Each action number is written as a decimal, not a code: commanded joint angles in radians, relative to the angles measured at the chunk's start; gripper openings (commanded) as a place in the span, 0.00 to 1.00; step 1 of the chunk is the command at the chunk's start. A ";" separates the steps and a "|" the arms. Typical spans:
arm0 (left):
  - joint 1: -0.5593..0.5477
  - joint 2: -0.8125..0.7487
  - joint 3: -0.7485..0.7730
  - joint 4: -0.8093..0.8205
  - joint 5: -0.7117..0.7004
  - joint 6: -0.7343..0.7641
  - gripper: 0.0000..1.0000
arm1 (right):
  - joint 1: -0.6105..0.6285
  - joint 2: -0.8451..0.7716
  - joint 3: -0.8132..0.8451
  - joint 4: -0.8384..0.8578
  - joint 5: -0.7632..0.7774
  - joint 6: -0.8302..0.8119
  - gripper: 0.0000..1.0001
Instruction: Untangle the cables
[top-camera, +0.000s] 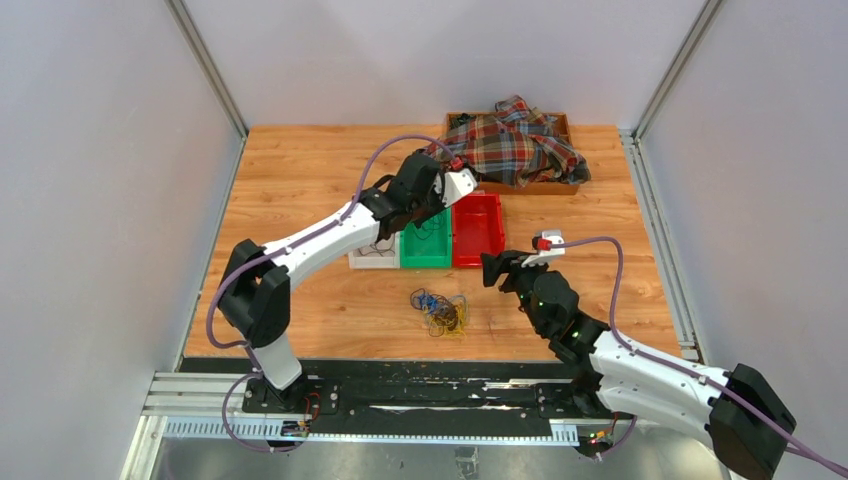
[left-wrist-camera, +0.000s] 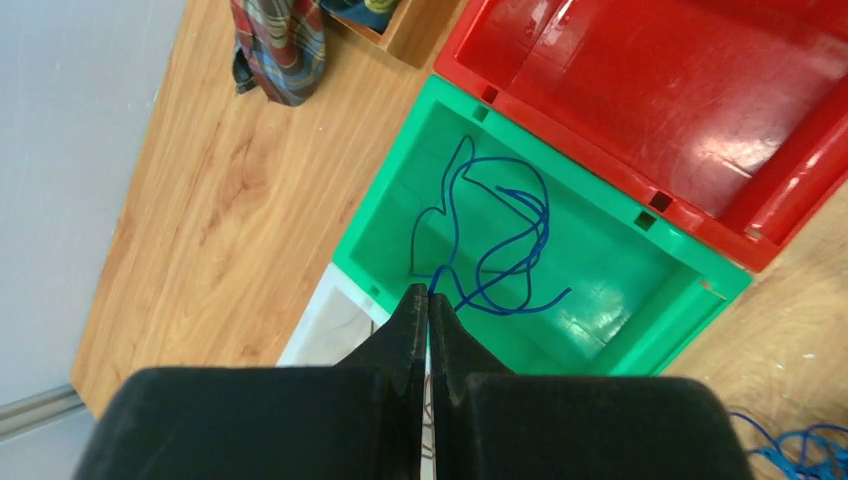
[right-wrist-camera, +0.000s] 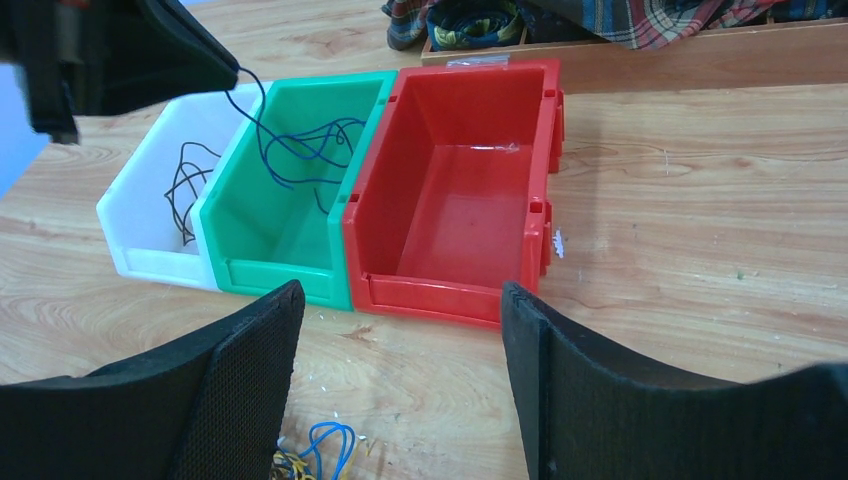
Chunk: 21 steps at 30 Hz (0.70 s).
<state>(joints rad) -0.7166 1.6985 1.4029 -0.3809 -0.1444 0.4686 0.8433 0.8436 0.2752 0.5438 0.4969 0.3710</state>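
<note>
Left hand (left-wrist-camera: 428, 300) pinches blue cable (left-wrist-camera: 545, 222) dangling into green bin (left-wrist-camera: 395, 205).
Right hand (right-wrist-camera: 400, 292) hangs spread; its camera shows a dark cable (right-wrist-camera: 183, 190) in the white bin (right-wrist-camera: 130, 228); only overhead shows the whole tangle (top-camera: 440, 312) on the near worktop (top-camera: 300, 170).

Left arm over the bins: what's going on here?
The left gripper is shut on a blue cable, whose loops hang into the green bin. A dark cable lies in the white bin next to it. A tangle of blue and yellow cables lies on the table, nearer the arm bases. The right gripper is open above the table, facing the bins.
</note>
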 joint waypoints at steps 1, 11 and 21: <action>-0.006 0.050 -0.054 0.147 -0.046 0.054 0.00 | -0.017 0.006 -0.011 -0.011 -0.003 0.017 0.71; -0.006 0.164 -0.113 0.274 -0.054 0.080 0.00 | -0.021 -0.029 -0.005 -0.059 0.003 0.009 0.71; -0.004 0.148 -0.031 0.113 0.026 0.047 0.26 | -0.031 -0.042 0.002 -0.065 -0.019 0.011 0.70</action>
<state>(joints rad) -0.7166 1.8713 1.3155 -0.2276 -0.1635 0.5278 0.8280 0.8116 0.2752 0.4911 0.4923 0.3748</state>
